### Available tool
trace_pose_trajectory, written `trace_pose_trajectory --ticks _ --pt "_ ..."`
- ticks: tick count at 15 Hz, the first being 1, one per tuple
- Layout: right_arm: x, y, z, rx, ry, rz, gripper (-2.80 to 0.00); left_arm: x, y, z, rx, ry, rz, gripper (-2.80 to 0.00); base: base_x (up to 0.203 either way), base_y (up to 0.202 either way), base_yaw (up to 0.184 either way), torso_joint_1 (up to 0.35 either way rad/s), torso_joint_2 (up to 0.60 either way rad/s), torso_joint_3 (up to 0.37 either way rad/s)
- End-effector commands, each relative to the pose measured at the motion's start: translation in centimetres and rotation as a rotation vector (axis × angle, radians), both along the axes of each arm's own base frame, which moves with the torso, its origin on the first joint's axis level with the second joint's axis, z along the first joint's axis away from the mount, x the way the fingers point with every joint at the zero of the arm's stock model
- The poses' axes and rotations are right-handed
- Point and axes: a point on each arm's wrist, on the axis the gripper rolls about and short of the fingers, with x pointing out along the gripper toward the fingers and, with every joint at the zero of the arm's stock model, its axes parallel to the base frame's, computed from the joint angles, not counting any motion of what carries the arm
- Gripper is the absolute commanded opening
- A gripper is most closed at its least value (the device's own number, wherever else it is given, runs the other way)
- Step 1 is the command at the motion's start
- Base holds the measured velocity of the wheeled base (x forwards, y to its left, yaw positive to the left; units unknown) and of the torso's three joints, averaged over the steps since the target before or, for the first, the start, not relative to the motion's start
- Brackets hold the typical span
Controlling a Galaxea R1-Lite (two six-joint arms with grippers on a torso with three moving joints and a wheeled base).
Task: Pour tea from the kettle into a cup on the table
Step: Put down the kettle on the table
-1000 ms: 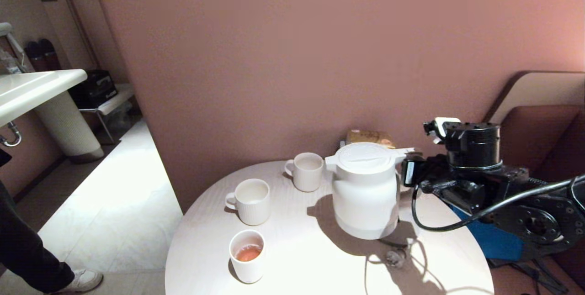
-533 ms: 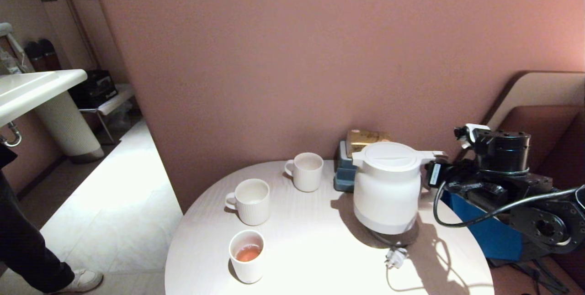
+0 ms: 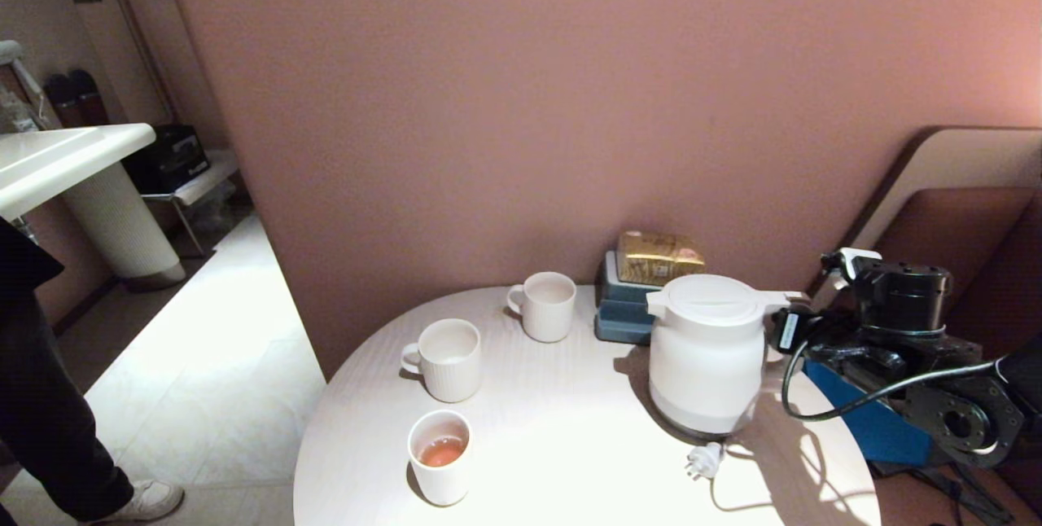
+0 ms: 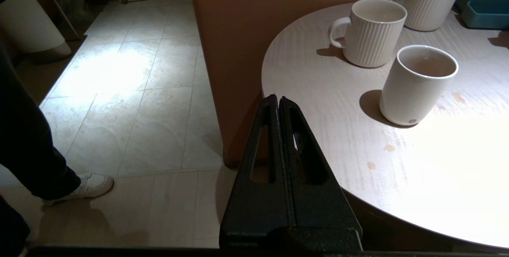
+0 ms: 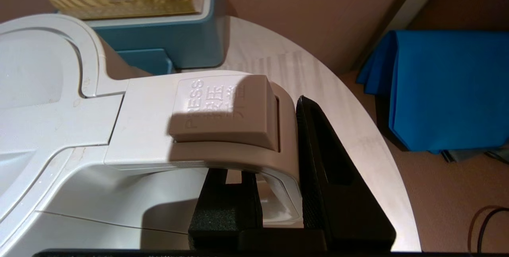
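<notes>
In the head view, the kettle [image 3: 708, 355] stands upright on the right side of the round white surface [image 3: 570, 461], on its dark base, with a white plug [image 3: 705, 461] lying just in front of it. The right gripper [image 3: 777, 330] is at the kettle's handle, on the side away from the cups. Three white cups stand well to the left: the nearest cup [image 3: 440, 458] holds a little reddish-brown tea [image 3: 442, 452]; a ribbed mug [image 3: 445, 359] and a far mug [image 3: 546, 305] stand behind it. A blue box [image 3: 623, 310] with a gold packet [image 3: 658, 256] on top sits behind the kettle against the wall. A person's leg and white shoe [image 3: 146, 500] show at the lower left.

In the left wrist view, the left gripper [image 4: 278, 102] hangs beside the surface's edge, above the tiled floor [image 4: 131, 90], its fingers pressed together with nothing between them.

In the right wrist view, the right gripper's fingers [image 5: 330, 161] are clamped on the handle's loop, one inside it and one outside, just below the press button [image 5: 224, 110].
</notes>
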Motion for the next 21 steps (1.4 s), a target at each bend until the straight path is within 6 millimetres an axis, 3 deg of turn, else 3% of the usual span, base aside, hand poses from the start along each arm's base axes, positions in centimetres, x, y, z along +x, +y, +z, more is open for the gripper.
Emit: trace_pose_trajectory --ticks 1,13,21 --pt "0.3 -0.2 -1.1 0.000 0.025 -0.006 -2.80 0.0 0.0 0.0 0.000 0.002 0.000 -2.80 0.000 0.000 0.000 0.000 0.00 0.000" --pt "0.9 -2.3 -1.7 -0.018 0.026 -0.027 -2.80 0.0 0.0 0.0 0.000 0.002 0.000 -2.80 0.000 0.000 0.000 0.000 0.00 0.000" --pt "-0.1 -1.5 -3.3 -0.028 0.064 0.008 -2.80 0.0 0.0 0.0 0.000 0.002 0.000 -2.80 0.000 0.000 0.000 0.000 0.00 0.000"
